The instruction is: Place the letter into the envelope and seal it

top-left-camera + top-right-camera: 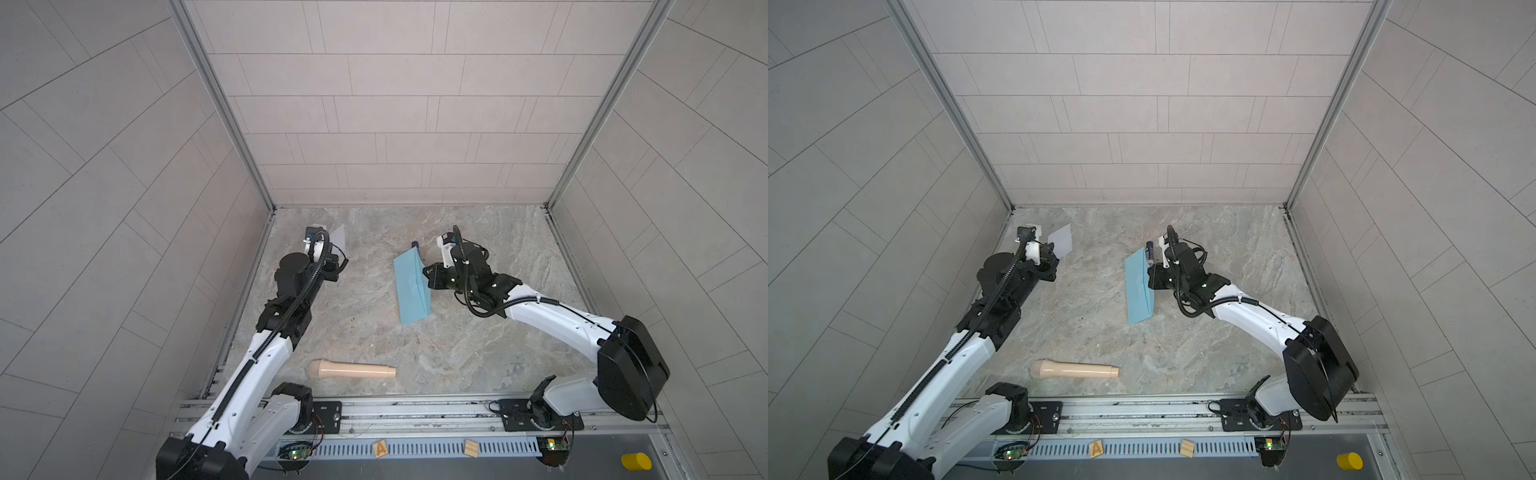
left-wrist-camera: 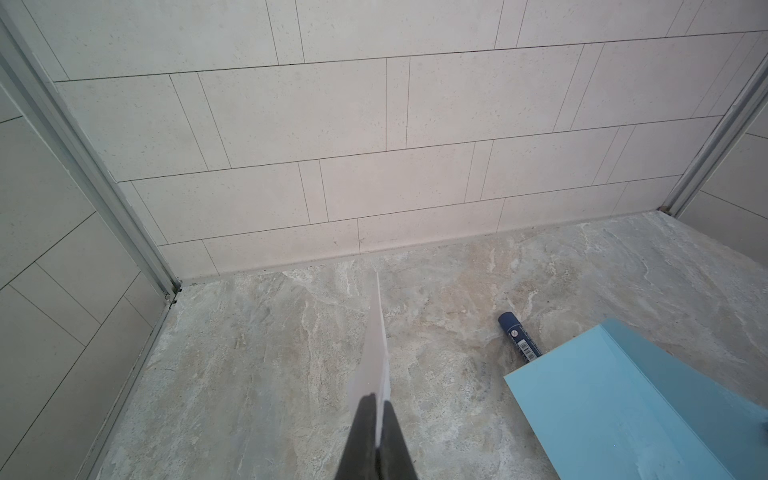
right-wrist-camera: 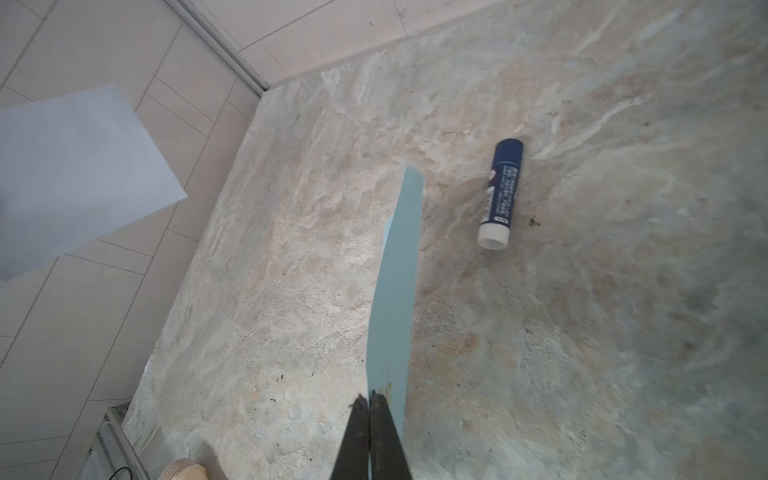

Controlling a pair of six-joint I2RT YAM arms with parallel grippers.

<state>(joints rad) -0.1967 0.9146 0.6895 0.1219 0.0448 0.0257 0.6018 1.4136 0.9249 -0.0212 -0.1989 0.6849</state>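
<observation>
Readable writing: only a capital "A" on wooden block (image 1: 380, 449), far from glue stick (image 3: 500, 195), past front rail (image 1: 415, 409); on glue stick a barcode and tiny white print over dark blue, too small to read, one end white. Letter (image 3: 75, 178): pale white sheet w/ plain face toward cameras, border and flowers not to be seen from these angles, edge-on in left wrist view; held clear of table (image 1: 457, 353), well apart from glue stick, to its left in both top views. Left gripper (image 2: 379, 405): jaws pressed together w/ only the sheet's edge between, pinching it at one end. Envelope (image 1: 411, 286): light blue, long, fold line of flap along one long side, small gold mark (image 3: 388, 388) right by the jaw tips in right wrist view; held on a tilt, far corner just beside glue stick and covering part of it in top left view, rest stretching away from glue stick toward front rail; contact of low end w/ table not clear. Right gripper (image 3: 369, 401): jaws closed on envelope's long side, approx. at mid-length. Beige mic-shaped piece (image 1: 353, 369) lying flat, well apart from glue stick, on front-rail side.
</observation>
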